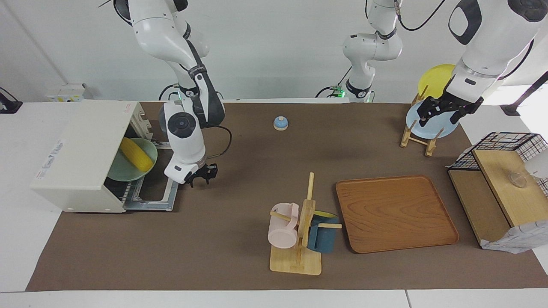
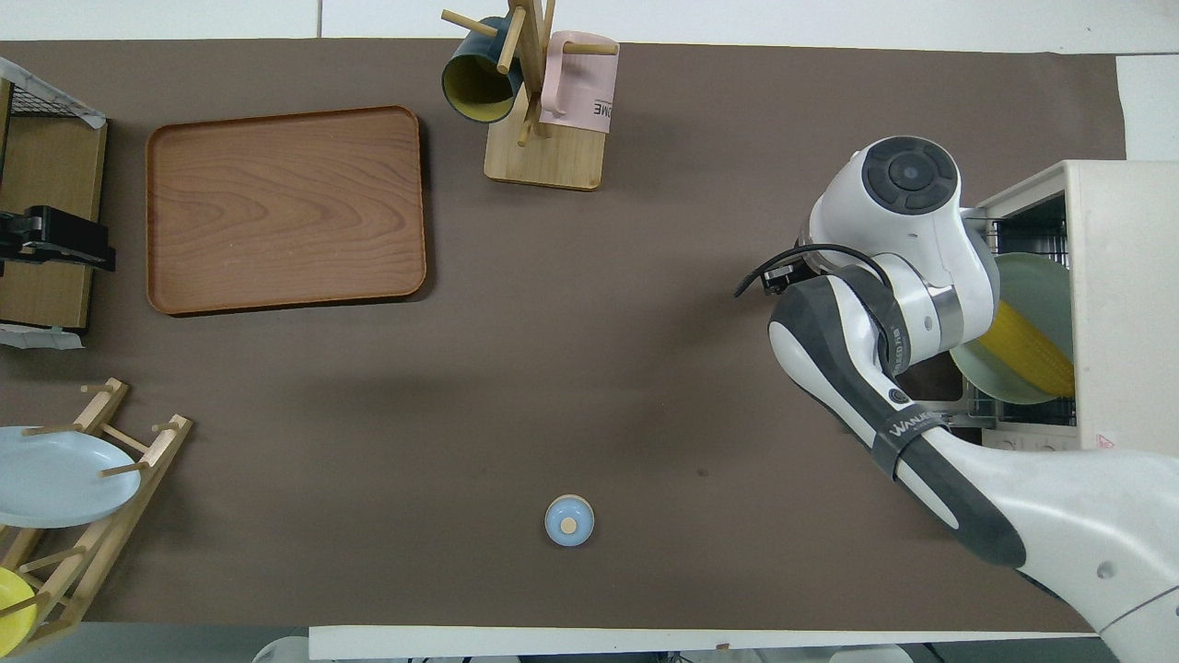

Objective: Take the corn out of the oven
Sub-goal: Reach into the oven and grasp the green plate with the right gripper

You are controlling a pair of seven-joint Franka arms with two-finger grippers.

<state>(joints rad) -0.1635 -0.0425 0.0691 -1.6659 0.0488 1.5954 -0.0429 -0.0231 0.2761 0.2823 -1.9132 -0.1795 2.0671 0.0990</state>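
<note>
Overhead view: corn diagonal across oven's plate.

Matt brown table mat, glossy wood-grain tray, smooth plastic-looking corn (wire oven rack, seemingly metal).

Bright yellow corn lying aslant on a pale green plate inside the off-white oven, door dropped open.

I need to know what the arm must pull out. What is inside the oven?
Inside the oven, the corn lies on a pale green plate on the wire rack. The casing hides whatever is deeper inside.
</note>
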